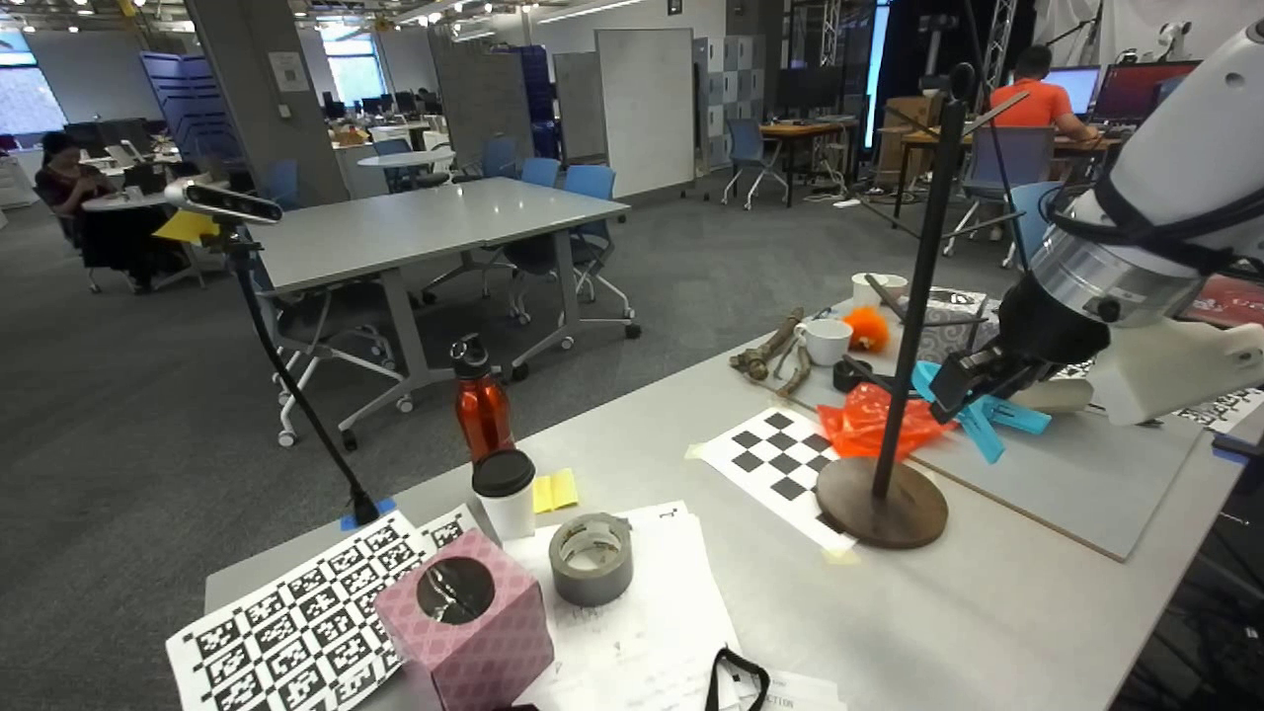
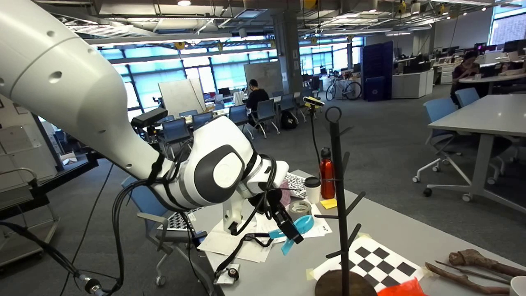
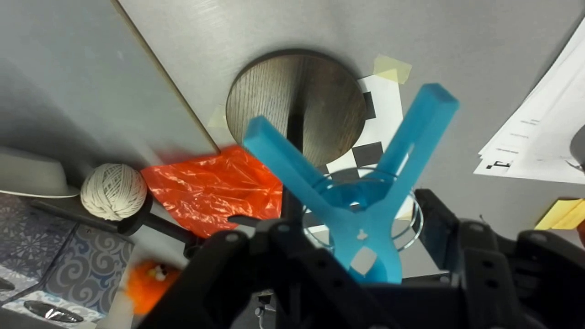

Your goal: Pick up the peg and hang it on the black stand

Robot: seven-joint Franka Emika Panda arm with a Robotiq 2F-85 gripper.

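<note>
A light blue plastic peg [image 3: 365,219] with a wire spring is held in the air by my gripper [image 3: 354,212], its two legs pointing away from the wrist. The right finger touches the wire spring; the left fingertip is hard to make out. In the exterior views the peg [image 1: 987,420] [image 2: 303,224] sticks out on both sides of the fingers [image 1: 953,387] [image 2: 296,237]. The black stand [image 1: 926,267] [image 2: 340,193] has a thin post, several side branches, a top ring and a round dark wooden base [image 3: 333,100]. The peg is beside the post, apart from its branches.
An orange plastic bag [image 1: 874,420] lies by the stand's base, near a checkerboard sheet [image 1: 775,449]. A ball of string [image 3: 114,192], white mug [image 1: 826,341] and sticks [image 2: 464,277] lie around. A tape roll [image 1: 591,558], pink box [image 1: 474,632] and red bottle [image 2: 327,176] stand farther along the table.
</note>
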